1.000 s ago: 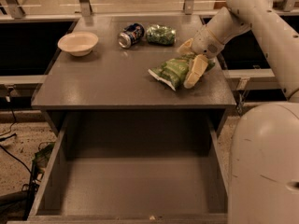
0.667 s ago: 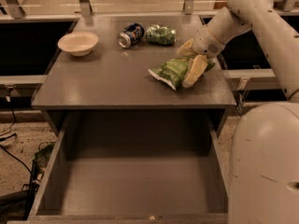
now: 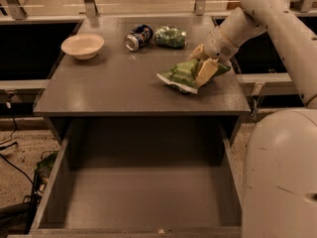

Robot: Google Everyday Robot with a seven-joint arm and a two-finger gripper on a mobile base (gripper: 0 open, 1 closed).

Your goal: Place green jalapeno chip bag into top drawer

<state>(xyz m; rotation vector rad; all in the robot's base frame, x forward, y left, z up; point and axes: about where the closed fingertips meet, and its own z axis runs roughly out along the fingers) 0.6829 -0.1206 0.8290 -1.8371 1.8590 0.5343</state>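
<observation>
The green jalapeno chip bag (image 3: 182, 75) lies on the right part of the grey cabinet top (image 3: 114, 83), light green with a white-edged end toward the front. My gripper (image 3: 202, 63) is down on the bag's right end, its cream fingers (image 3: 205, 72) closing on either side of the foil. The bag still rests on the cabinet top. The top drawer (image 3: 143, 197) stands pulled out below the front edge, wide, with nothing in it.
At the back of the cabinet top are a cream bowl (image 3: 82, 45), a tipped soda can (image 3: 139, 37) and a small dark-green shiny bag (image 3: 170, 36). My arm (image 3: 267, 19) reaches in from the right; the robot body (image 3: 280, 177) fills the lower right.
</observation>
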